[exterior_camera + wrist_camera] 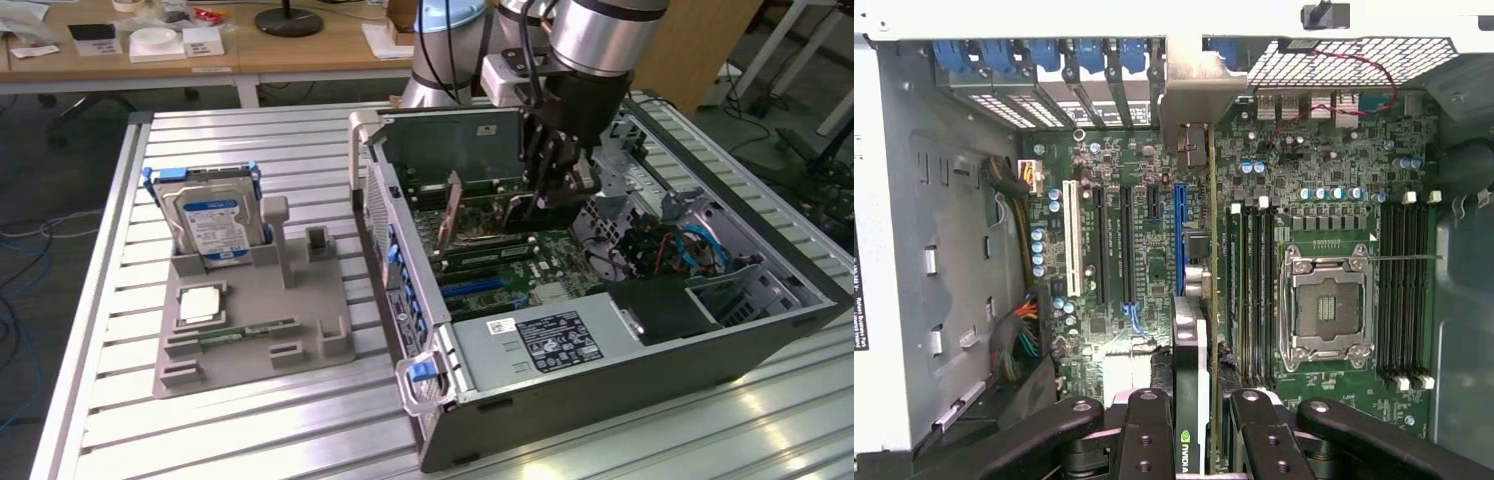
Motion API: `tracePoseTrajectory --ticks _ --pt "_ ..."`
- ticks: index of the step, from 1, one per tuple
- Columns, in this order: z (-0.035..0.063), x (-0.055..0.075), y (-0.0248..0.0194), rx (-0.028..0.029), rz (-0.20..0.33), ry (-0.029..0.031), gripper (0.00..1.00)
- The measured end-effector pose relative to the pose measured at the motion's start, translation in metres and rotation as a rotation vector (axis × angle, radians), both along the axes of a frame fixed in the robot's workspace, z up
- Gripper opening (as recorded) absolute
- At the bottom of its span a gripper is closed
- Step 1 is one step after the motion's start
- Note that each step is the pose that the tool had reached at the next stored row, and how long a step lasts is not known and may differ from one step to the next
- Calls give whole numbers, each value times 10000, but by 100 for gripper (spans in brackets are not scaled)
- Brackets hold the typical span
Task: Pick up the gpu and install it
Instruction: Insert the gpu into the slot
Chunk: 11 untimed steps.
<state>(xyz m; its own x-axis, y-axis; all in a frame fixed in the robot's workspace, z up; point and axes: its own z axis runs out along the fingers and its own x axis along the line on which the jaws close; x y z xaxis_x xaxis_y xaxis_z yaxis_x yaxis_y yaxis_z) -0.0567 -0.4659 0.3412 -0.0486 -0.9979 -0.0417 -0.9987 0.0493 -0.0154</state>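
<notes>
Nearest in the exterior view, a computer case (601,400) lying open on its side on a slatted metal table (267,130), with a white label (547,340) on its near inner panel. Off the case's rear wall, on the exterior view's left and apart from it, a grey holder (254,345). Flat in the holder, a square silver chip (200,303) and a slim green memory stick (247,328). Upright at the holder's far end, a hard drive (214,225) with a blue label.

Deeper inside the case, the gripper (541,205) (1199,400) hanging down over the green circuit board (1154,200). Fingers (1144,440) pressed onto the two faces of the graphics card (461,215) (1192,340), pinching it. Card held on edge and upright inside the case, black face and brownish board edge showing, between the long blue slot (1179,240) and the memory slots (1249,290), just beside the blue one. Silvery end bracket (1192,95) up at the case's rear wall, among the blue clips (1044,55). Seated in a slot or just above it: cannot tell. Farther across the case from the card, an empty processor socket (1324,300).

Behind the case, the arm (601,30), and beyond that, wooden desks (307,55).
</notes>
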Motion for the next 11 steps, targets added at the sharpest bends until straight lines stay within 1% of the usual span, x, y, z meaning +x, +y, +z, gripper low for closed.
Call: tracePoseTrajectory --ticks 11 --pt "-34 0 0 -3 0 1 27"
